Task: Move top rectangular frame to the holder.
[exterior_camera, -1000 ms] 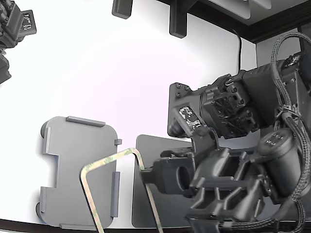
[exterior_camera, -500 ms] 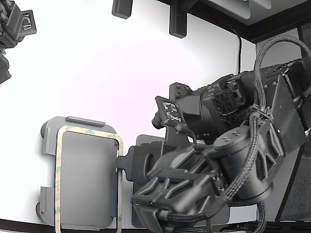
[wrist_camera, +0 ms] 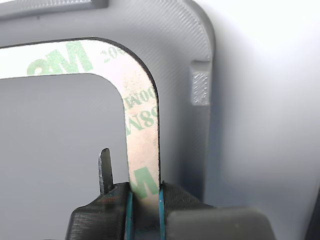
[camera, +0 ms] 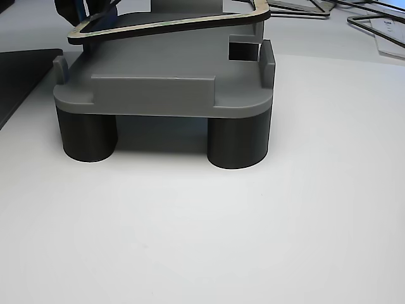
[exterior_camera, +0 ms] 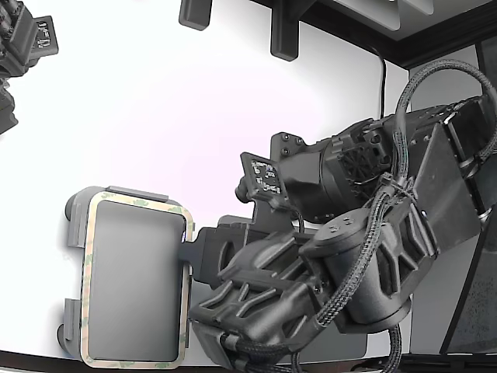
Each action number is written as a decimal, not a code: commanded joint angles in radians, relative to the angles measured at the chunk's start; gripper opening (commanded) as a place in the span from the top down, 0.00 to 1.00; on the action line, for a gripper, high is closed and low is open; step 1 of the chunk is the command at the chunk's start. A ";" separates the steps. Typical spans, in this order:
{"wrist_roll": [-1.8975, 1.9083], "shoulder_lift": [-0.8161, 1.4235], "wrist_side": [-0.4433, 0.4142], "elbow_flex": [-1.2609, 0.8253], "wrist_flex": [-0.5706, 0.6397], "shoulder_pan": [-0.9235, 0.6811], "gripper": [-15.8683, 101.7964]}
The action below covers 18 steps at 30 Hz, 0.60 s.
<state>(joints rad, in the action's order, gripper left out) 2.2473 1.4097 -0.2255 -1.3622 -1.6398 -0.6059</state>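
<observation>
The top rectangular frame [exterior_camera: 86,280] is a thin cream outline with green print. It lies over the light grey holder [exterior_camera: 74,229] at the exterior view's lower left. My gripper [exterior_camera: 186,250] is shut on the frame's long side nearest the arm. In the wrist view the jaws [wrist_camera: 145,202] pinch the strip of the frame [wrist_camera: 141,125] just inside the holder's rim [wrist_camera: 185,50] and its edge tab [wrist_camera: 201,89]. In the other view the frame [camera: 171,24] hangs tilted just above the holder [camera: 164,85], which stands on round dark feet [camera: 239,142].
A dark grey flat mat [exterior_camera: 231,225] lies beside the holder, mostly hidden under my arm. It also shows in the other view [camera: 19,69]. More thin frames [camera: 380,25] lie on the white table behind. A second arm's dark parts [exterior_camera: 23,47] sit at the exterior view's top left.
The frame swung from tilted beside the mat to flat over the holder, moving to the exterior view's left. In the last half second it shifted slightly further left onto the holder's outline.
</observation>
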 commanded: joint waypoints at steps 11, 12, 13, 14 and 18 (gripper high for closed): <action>-0.028 0.035 0.006 -0.044 0.066 0.040 0.96; -0.028 0.037 0.008 -0.046 0.067 0.040 0.96; -0.028 0.038 0.011 -0.048 0.069 0.040 0.96; -0.028 0.040 0.014 -0.051 0.069 0.040 0.96; -0.026 0.049 0.021 -0.075 0.086 0.040 0.96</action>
<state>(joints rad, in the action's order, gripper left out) 2.2197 1.4251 -0.2056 -1.4496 -1.5616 -0.5814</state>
